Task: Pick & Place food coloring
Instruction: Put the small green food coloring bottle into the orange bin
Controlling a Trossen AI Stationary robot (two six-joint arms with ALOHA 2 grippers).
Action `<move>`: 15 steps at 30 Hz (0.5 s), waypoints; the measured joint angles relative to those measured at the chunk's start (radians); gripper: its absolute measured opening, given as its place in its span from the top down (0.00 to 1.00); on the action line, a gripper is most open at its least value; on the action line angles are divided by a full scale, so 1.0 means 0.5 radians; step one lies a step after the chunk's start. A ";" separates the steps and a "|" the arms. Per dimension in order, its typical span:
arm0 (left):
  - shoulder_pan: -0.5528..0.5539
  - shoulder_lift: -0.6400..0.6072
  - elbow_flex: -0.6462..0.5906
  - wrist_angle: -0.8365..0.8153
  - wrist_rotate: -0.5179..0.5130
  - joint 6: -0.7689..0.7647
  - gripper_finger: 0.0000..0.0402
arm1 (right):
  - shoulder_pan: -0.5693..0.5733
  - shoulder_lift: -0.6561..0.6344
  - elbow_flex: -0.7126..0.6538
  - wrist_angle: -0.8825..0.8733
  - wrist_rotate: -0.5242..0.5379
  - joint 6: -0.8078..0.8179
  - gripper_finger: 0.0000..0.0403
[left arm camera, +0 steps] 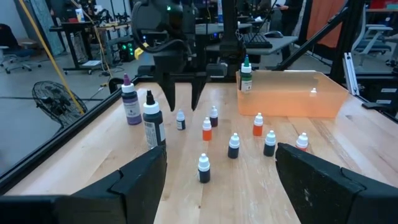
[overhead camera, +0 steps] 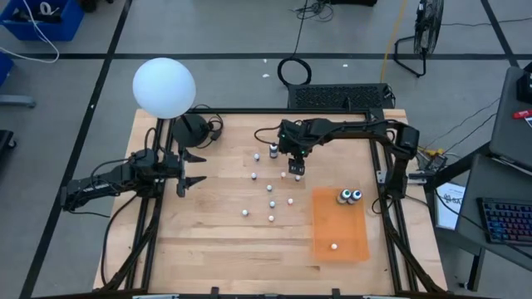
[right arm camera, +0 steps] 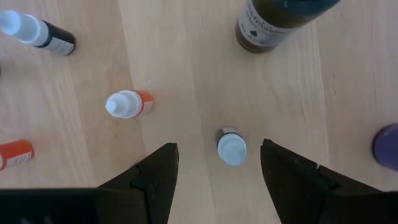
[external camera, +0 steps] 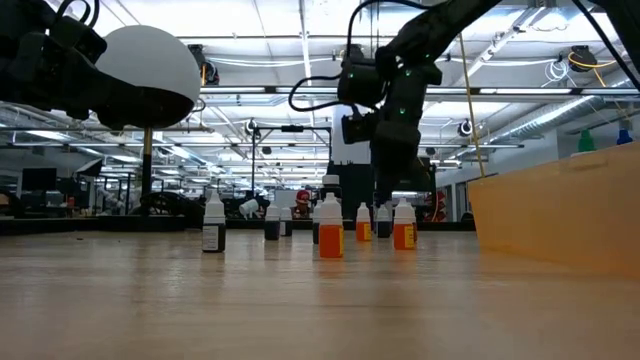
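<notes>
Now right claw spread over small bottle; orange tray w/ three bottles

robotics lab: workbenches, floor fan

The high view looks straight down on the whole table. The low view skims its surface toward the room. Both wrist views, close in, share the small bottles scattered mid-table.
</notes>
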 joint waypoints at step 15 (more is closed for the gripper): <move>0.001 0.001 0.001 0.000 -0.001 0.000 0.26 | -0.060 -0.001 -0.164 0.163 0.001 -0.047 0.48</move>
